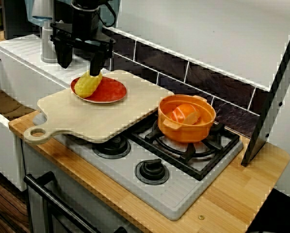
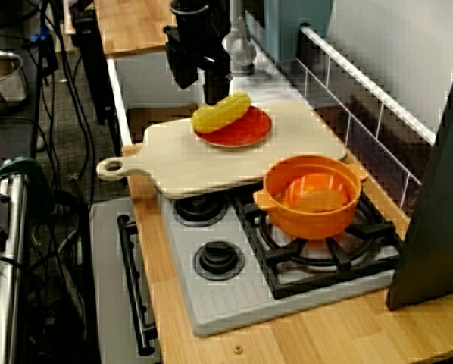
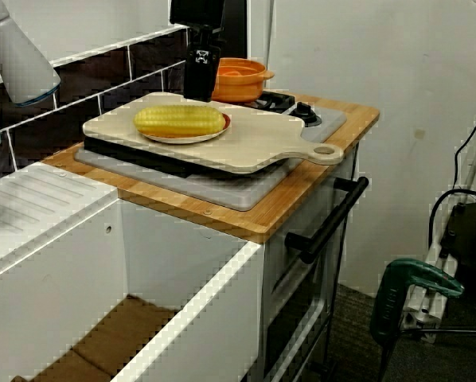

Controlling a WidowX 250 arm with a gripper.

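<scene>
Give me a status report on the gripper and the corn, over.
Gripper open, low over the corn, one finger by its end. Corn lies on the red plate on the cutting board. Orange pot apart on the stove.

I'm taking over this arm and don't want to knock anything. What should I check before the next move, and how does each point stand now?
1. Hand open: ok, jaws stand wide apart.
2. Corn at rest: ok, it lies on the red plate, not lifted.
3. Hand free of the corn: cannot tell; one jaw looks to meet its end.
4. Plate fully on the cutting board: ok.
5. Board lying steady on the stove: cannot tell; its handle juts past the edge.
6. Orange pot apart from the hand: ok, it stands on the far burner.
</scene>
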